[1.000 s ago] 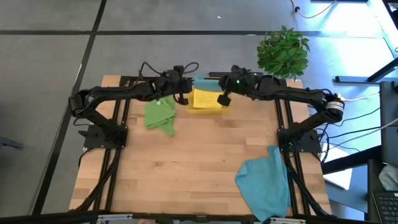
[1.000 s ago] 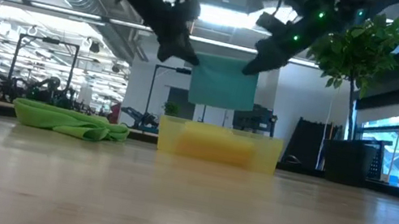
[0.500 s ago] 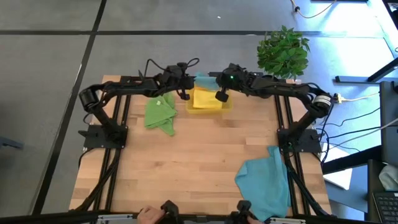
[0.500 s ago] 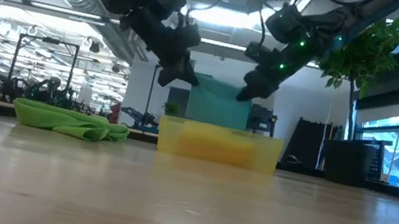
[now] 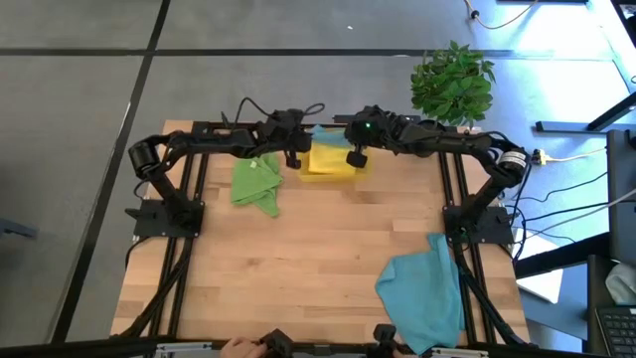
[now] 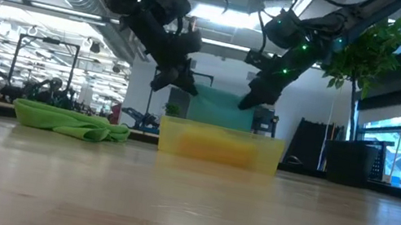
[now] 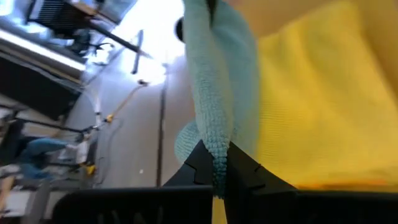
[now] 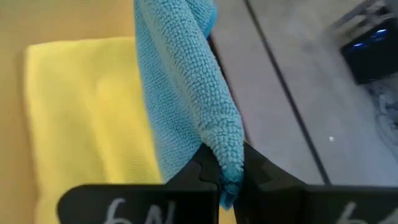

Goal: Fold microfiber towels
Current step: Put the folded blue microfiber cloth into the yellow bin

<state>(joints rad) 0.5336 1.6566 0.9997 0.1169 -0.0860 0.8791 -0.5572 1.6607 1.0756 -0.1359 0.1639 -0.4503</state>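
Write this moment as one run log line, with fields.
left gripper: shut on teal towel | right gripper: shut on teal towel | towel: over yellow tray

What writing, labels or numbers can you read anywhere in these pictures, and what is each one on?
Pale hand-drawn marks on the right gripper body, in the right wrist view: cut off at the picture's edge, possibly "6N", not readable with confidence.
No readable text on the teal towel, the yellow towel, the tray, the table or the room behind.

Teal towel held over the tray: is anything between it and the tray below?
Nothing visible does. The teal towel hangs between the left tool and right tool, directly above the tray holding a yellow towel.
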